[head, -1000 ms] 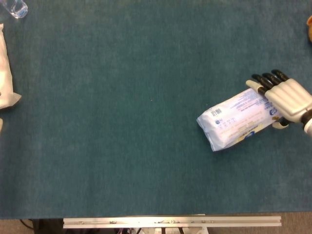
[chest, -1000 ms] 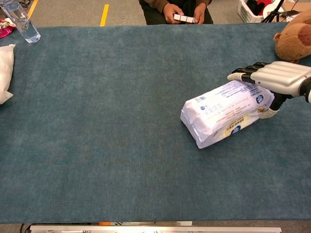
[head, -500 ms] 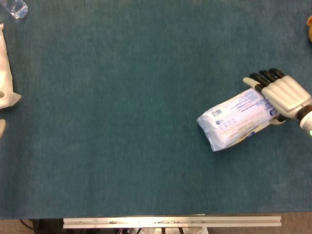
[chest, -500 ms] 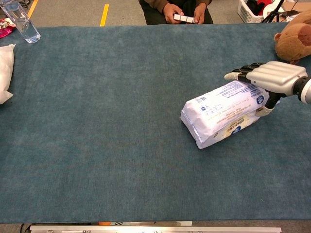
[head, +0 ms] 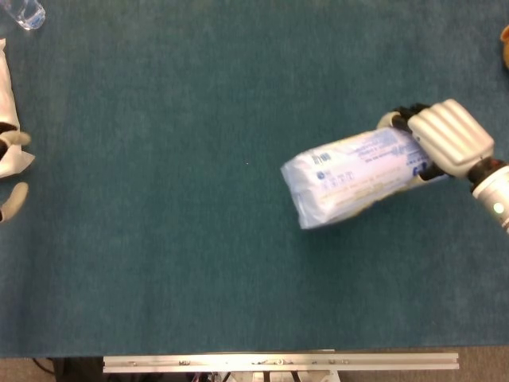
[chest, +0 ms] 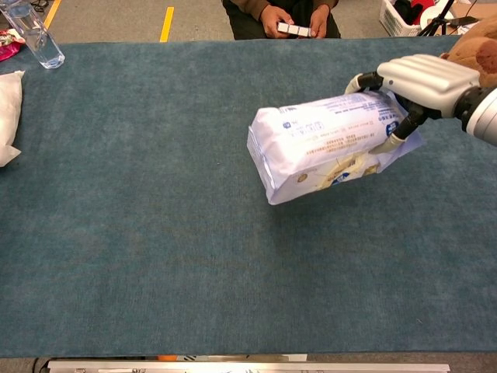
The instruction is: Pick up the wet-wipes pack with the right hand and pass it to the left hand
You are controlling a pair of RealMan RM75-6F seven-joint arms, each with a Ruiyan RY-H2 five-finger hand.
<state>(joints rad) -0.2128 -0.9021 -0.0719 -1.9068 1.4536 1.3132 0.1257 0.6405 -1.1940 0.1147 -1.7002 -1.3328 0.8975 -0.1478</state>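
Right hand (chest: 423,81): clasps one end of the wipes pack (chest: 326,144), lifted above the counter (chest: 155,233).
Left hand (head: 9,171): edge only, state unclear.
Handling: soft, slick wrapper, sagging; grip mid-body.

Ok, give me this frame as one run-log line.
right hand: holds wet-wipes pack | pack: clear of table | left hand: at left edge, empty

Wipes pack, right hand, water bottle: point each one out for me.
Wipes pack (chest: 326,144), chest view, middle of its printed face.
Right hand (chest: 423,74), chest view, back of the hand.
Water bottle (chest: 35,35), chest view, its clear body.
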